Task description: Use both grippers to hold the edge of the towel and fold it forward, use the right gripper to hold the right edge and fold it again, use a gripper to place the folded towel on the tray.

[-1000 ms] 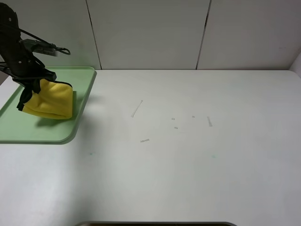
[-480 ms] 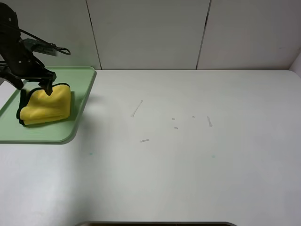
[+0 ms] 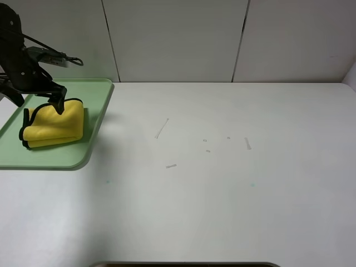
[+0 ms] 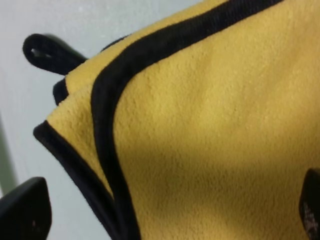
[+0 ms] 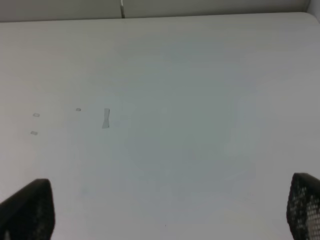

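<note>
The yellow towel lies folded on the pale-green tray at the far left of the table. Its black-trimmed edge and small black corner loop fill the left wrist view. My left gripper hangs just above the towel's back part, open. One of its fingers touches or nearly touches the cloth, and the other stands off to the left. My right gripper is open over bare white table with nothing between its fingers. It is outside the exterior high view.
Small pale strips and flecks lie on the white table's middle; one strip also shows in the right wrist view. A panelled white wall closes off the back.
My left gripper has opened and let go of the towel. The towel is still folded and now lies loose on the tray. The gripper has stayed at about the same height.
</note>
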Robot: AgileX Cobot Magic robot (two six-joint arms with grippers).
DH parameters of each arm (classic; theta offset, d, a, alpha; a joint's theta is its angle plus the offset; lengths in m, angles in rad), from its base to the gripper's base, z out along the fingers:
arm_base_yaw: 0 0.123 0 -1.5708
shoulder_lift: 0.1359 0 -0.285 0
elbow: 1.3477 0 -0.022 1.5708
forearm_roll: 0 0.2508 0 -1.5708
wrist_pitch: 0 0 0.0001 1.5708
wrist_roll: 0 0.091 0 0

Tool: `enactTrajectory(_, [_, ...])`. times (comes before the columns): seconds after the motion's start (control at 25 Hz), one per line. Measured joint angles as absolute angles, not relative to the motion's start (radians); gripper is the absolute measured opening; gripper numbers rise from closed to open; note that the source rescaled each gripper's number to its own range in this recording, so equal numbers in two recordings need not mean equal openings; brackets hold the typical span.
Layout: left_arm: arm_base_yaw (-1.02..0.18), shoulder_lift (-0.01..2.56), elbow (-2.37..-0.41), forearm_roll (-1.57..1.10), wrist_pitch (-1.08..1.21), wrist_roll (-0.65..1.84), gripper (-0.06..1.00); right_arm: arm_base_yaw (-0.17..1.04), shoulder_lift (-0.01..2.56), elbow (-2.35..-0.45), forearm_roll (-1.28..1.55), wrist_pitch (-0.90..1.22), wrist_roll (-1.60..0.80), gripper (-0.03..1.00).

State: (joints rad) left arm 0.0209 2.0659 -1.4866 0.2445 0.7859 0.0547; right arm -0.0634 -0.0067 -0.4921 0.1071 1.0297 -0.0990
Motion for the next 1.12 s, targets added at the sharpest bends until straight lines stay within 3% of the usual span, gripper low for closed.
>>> enactTrajectory(0.68, [0.005,1.991,-1.488,0.234,0.903,0.055,1.0,-0.063,-0.007,-0.492,0.107,1.03,-0.099,1.0])
enactTrajectory(1.12, [-0.089,1.775,-1.465,0.222,1.117,0.057,1.0,-0.063,-0.007,-0.492,0.107,1.03,-0.099,1.0])
